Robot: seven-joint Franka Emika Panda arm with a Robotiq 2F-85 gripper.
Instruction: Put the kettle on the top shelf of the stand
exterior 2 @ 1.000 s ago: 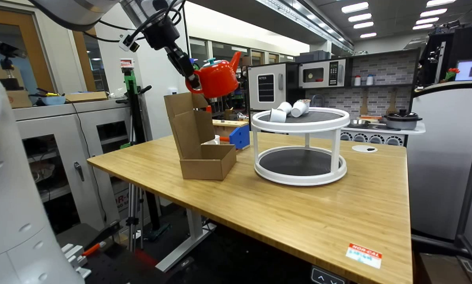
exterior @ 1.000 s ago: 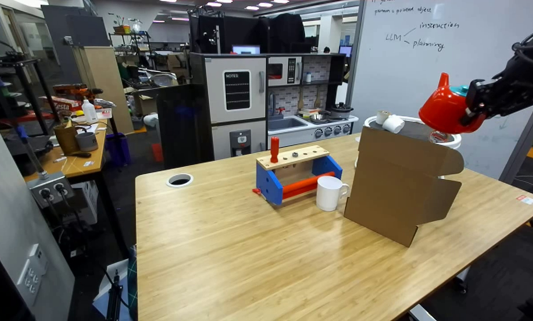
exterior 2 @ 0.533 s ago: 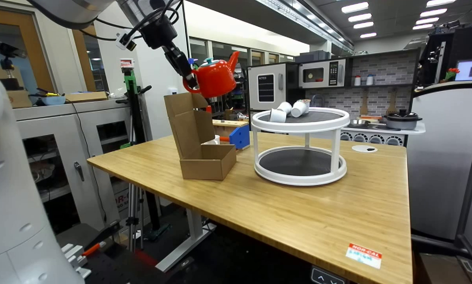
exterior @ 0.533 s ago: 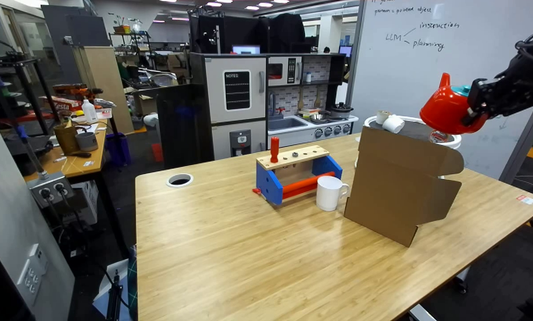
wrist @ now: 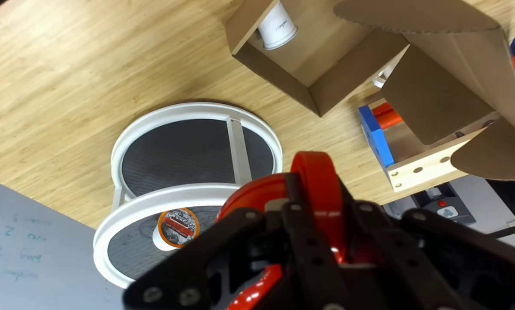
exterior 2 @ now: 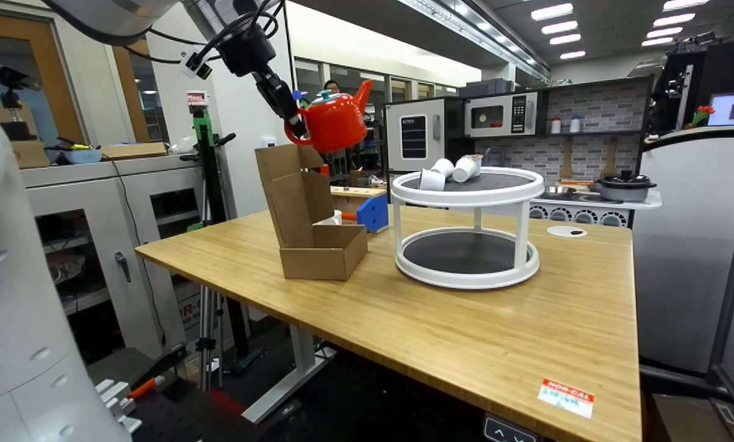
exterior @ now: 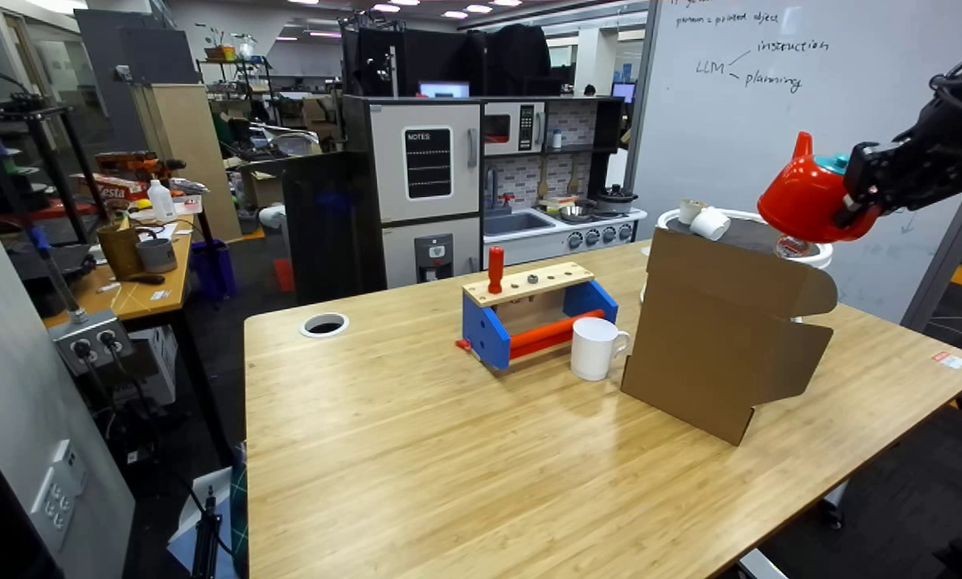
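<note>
The gripper [exterior 2: 299, 127] grips the red kettle [exterior 2: 337, 126] by its handle [wrist: 320, 189], holding it in the air, apart from the white stand [exterior 2: 465, 197]. Small white cups [exterior 2: 463, 170] sit on the stand's top shelf [exterior 2: 507, 182]. On the desk [exterior 2: 453, 334], near the stand, is a cardboard box [exterior 2: 315, 264] with its lid [exterior 2: 286, 205] raised.

In an exterior view, the box [exterior 2: 313, 264] is left of your stand [exterior 2: 465, 252]. Cups [exterior 2: 432, 180] lie on its top shelf [exterior 2: 505, 180].
</note>
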